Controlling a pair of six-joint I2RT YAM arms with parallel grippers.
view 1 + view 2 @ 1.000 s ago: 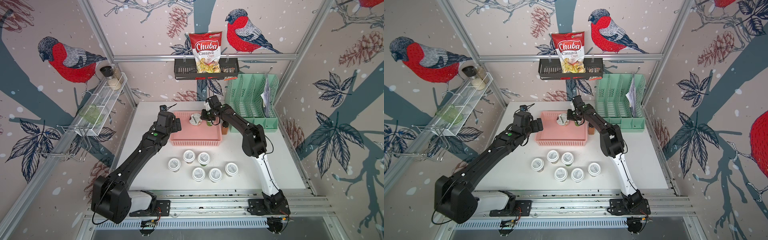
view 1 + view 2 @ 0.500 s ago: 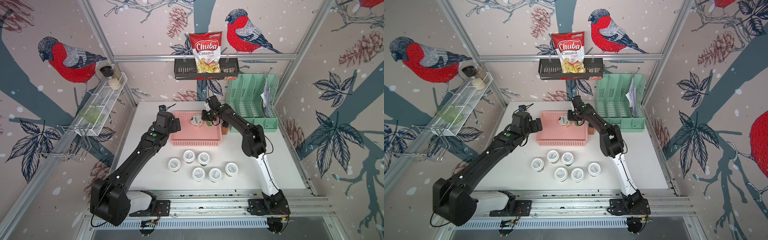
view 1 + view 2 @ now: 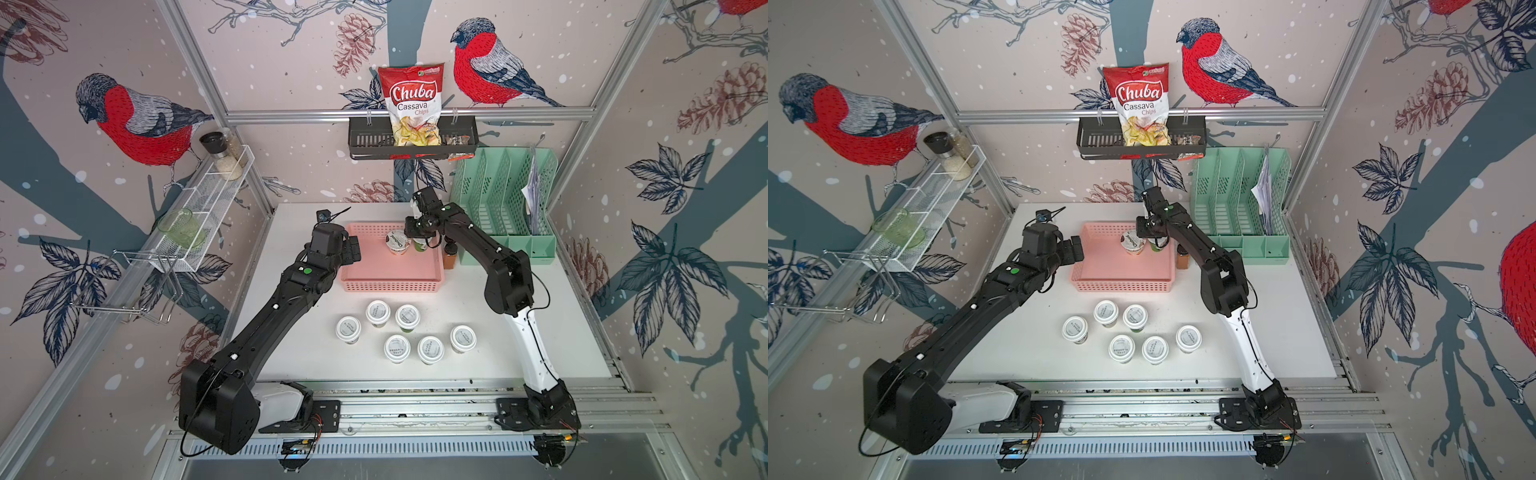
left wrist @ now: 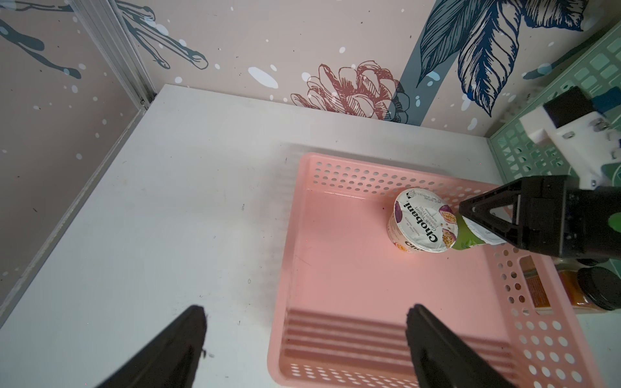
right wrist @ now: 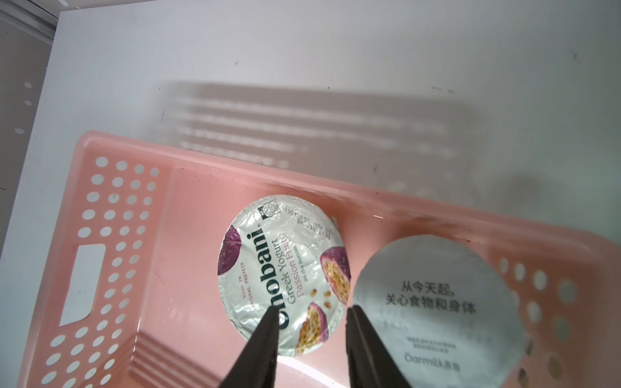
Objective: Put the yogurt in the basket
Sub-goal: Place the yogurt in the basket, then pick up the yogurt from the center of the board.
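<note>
Two yogurt cups are in the pink basket (image 4: pixel 336 174): the wide Chobani cup (image 4: pixel 423 225) and a small green cup (image 4: pixel 465 239), both close by the right jaws. Those jaws are a little open and hold nothing. The left jaws are wide open and empty. Six more small cups (image 3: pixel 407 316) wait on the counter (image 3: pixel 465 307), well apart from both jaws. They look light, with thin, soft tops, so squeeze the sides gently, below the rim.
</note>
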